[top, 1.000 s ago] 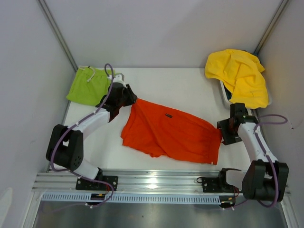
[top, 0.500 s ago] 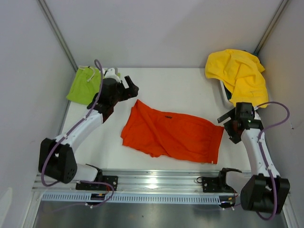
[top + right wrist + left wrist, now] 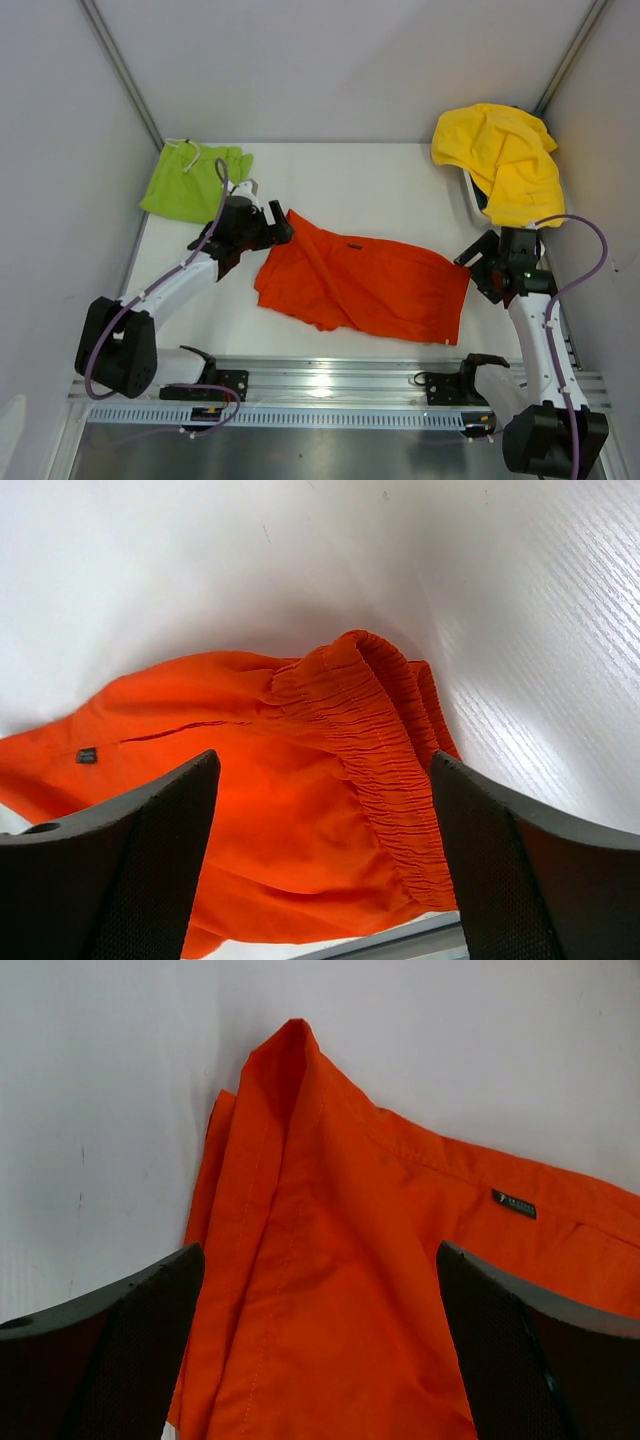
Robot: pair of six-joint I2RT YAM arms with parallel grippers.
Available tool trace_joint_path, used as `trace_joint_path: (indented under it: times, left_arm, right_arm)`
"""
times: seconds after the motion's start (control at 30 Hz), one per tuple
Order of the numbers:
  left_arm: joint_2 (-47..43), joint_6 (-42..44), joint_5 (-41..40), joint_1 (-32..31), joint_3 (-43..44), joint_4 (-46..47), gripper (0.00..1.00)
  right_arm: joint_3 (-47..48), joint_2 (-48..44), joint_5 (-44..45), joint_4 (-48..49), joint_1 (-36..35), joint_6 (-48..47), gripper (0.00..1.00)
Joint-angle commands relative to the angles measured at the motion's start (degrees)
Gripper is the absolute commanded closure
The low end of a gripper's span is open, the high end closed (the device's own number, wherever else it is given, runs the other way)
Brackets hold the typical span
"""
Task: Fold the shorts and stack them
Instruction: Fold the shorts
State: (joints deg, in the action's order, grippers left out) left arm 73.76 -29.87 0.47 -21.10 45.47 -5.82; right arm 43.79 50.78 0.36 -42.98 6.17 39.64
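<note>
The white bench (image 3: 370,170) carried the orange-red shorts (image 3: 365,285) rumpled across its middle, with the elastic waistband at the right end and a doubled crease at the left. The lime-green shorts (image 3: 190,180) lay apart in the far-left corner. The left claw (image 3: 278,226) hovered, jaws wide, over the creased corner. The right claw (image 3: 472,262) gaped above the waistband. Neither held cloth. To my eye, each should pinch both layers and lift evenly.

A robot lab test cell: plain pale wall panels (image 3: 330,60) and metal posts (image 3: 120,70) enclose a white table (image 3: 380,185), with left arm (image 3: 170,285) and right arm (image 3: 540,320) bolted to an aluminium rail (image 3: 330,380) at the frame's bottom.
</note>
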Motion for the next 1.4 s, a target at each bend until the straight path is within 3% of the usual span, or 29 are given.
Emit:
trace_joint_path:
  times: [0.0,0.13,0.27,0.5,0.73,1.0,1.1,1.27,1.37]
  left_arm:
    - [2.8,1.0,4.1,-0.2,-0.7,0.5,0.02]
    - [6.0,1.2,5.8,-0.3,-2.4,1.1,0.04]
    - [8.2,1.4,7.4,-0.3,-3.9,1.6,0.09]
    - [7.5,0.4,10.4,-0.3,-9.0,4.2,0.26]
    - [2.8,0.2,9.9,-0.5,-13.6,5.3,0.32]
    - [1.4,0.5,10.3,-0.6,-14.7,4.9,0.59]
    - [2.0,0.5,10.0,-0.6,-14.9,5.0,0.68]
    - [2.8,0.3,10.3,-0.6,-15.1,5.5,1.00]
    - [1.2,0.3,7.8,-0.5,-15.0,3.8,1.00]
  right_arm:
    - [0.3,1.7,-1.2,1.7,0.2,-3.8,0.15]
    - [-1.7,2.7,-1.1,4.1,0.2,-5.2,0.24]
    - [-3.4,5.5,-1.2,7.1,0.2,-5.7,0.25]
    - [-5.0,9.9,-1.3,11.2,0.2,-5.4,0.34]
    - [-5.6,13.1,-0.4,14.2,0.4,-5.4,0.63]
    - [-5.6,16.4,-0.5,16.9,0.7,-5.2,0.83]
    - [-5.6,17.2,-0.8,17.5,0.7,-4.9,0.85]
    - [-5.2,17.6,-1.1,17.8,0.8,-4.7,0.89]
    - [-4.9,18.3,-0.7,17.8,0.9,-4.7,0.96]
